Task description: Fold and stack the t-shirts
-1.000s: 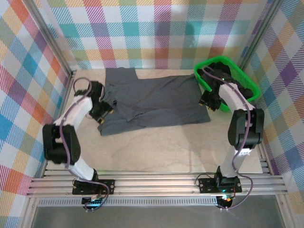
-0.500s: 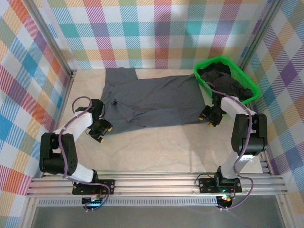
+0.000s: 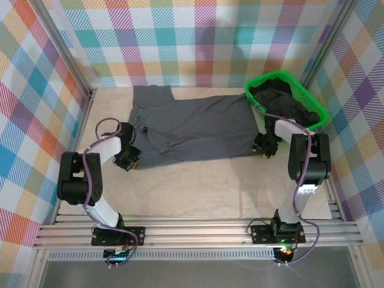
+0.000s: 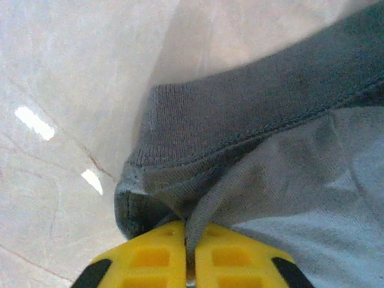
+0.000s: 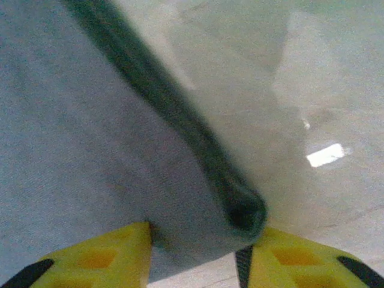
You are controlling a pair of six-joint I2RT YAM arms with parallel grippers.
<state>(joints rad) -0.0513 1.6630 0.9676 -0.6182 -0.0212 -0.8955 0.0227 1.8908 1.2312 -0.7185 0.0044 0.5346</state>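
Note:
A slate blue-grey t-shirt [image 3: 192,129] lies spread across the far half of the table. My left gripper [image 3: 129,161] sits at its near left corner. In the left wrist view the yellow jaws [image 4: 189,231] are pressed together, with a fold of the shirt's hem [image 4: 252,126] pinched between them. My right gripper [image 3: 264,147] is at the near right corner. There its yellow fingers [image 5: 102,258] stand apart with the shirt's rolled corner [image 5: 240,210] lying between them. Dark t-shirts [image 3: 282,99] are heaped in the basket.
A bright green plastic basket [image 3: 321,117] stands at the far right, just behind my right arm. Checked walls close the table on the left, back and right. Bare pale tabletop [image 3: 198,186] runs from the shirt's near edge to the arm bases.
Both grippers came down onto the shirt's near corners. The left jaws closed on the hem. The right fingers have narrowed around the right corner.

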